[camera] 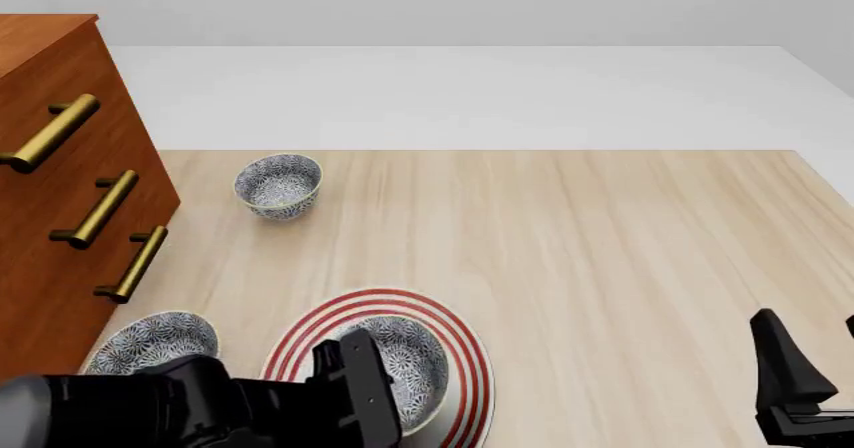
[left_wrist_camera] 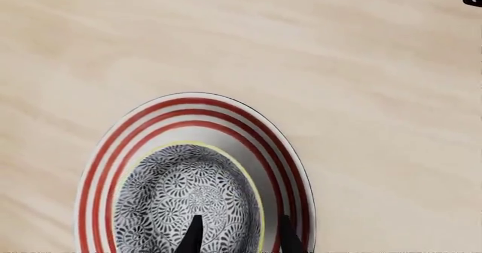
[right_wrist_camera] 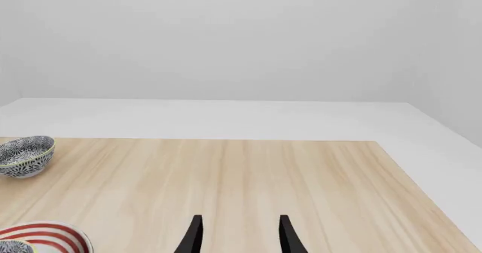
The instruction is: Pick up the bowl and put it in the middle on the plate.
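Bowl sits on plate, my left pincer straddling its rim, fingers apart; grip uncertain. My right pincer spread wide, holding nothing, above worktop.

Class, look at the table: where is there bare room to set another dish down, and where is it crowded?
Bare wood spans the table from the far bowl to the right gripper. It is crowded near-left: the plate holds a bowl under the left gripper, a third bowl sits beside it, and the drawer chest borders that side.
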Available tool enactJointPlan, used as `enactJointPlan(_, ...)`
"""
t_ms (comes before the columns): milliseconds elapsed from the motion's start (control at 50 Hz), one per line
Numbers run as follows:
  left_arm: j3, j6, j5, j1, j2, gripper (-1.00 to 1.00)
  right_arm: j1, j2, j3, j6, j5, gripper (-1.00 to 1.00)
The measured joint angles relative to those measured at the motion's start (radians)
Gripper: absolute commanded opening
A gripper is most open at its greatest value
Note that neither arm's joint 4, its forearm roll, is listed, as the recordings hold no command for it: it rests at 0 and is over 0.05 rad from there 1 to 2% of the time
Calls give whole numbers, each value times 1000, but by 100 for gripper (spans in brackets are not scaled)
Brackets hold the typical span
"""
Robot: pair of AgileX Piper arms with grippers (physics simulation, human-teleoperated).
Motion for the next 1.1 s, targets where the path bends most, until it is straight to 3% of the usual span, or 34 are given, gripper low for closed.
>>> enactJointPlan(620, 17, -22, 7, 18, -138, 100, 0, -2, -2, 0, 3, 100)
enactJointPlan(1100, 90, -31, -19, 114, -368, 100, 0, -2, -2, 0, 5, 100)
